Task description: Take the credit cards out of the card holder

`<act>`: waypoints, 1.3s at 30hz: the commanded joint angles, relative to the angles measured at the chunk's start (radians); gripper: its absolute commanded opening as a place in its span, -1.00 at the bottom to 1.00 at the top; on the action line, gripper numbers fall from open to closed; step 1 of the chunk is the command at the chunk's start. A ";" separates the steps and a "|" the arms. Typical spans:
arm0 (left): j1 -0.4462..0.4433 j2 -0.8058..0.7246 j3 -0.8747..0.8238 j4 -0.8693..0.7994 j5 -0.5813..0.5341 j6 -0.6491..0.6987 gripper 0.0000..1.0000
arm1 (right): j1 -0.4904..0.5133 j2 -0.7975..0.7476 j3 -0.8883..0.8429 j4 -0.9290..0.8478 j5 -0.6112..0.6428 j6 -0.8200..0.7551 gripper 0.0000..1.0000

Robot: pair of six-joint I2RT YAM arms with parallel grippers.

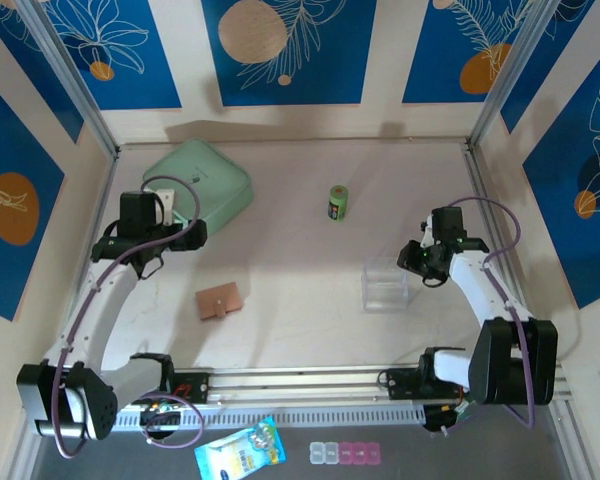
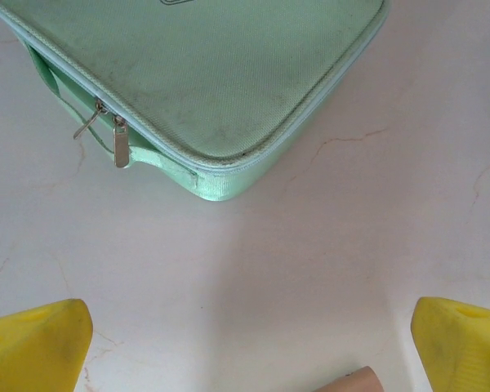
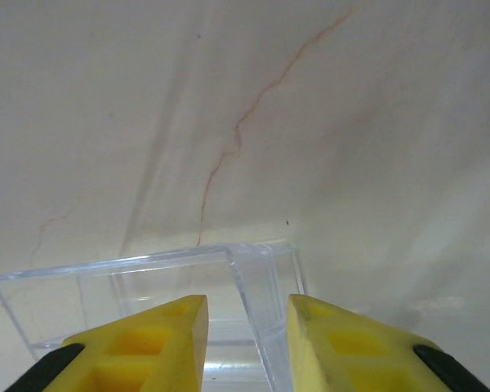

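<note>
At four o'clock from the spread left gripper (image 1: 155,262) (the nearer one) lies the flat tan leather card holder (image 1: 221,300).

Bright even light, soft faint shadows, top view sharp, wrist views hazy

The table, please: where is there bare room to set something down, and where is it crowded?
Bare: the middle between the card holder and the clear box, and the far strip between the mint-green case and the green can. Crowded: around the left gripper near the case and right gripper at the box.
</note>
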 commanded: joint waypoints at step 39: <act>-0.004 -0.032 -0.010 0.009 -0.053 0.028 0.99 | 0.151 0.141 0.148 -0.039 0.087 0.022 -0.85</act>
